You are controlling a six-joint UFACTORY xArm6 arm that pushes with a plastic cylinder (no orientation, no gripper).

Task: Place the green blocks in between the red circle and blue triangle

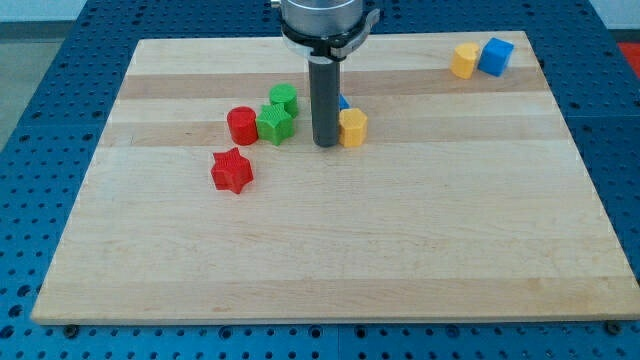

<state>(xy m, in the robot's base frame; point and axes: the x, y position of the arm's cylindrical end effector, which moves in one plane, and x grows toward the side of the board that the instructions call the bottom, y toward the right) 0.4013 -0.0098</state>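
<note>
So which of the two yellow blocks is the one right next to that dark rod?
The yellow block in the middle of the board, just to the view's right of my tip. The other yellow block sits far off at the view's top right, beside a blue block.

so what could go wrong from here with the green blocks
My tip sits right beside the yellow block and hides most of the blue triangle; any sideways move could knock either away. The two green blocks crowd the red circle, so another push may shove it aside.
</note>
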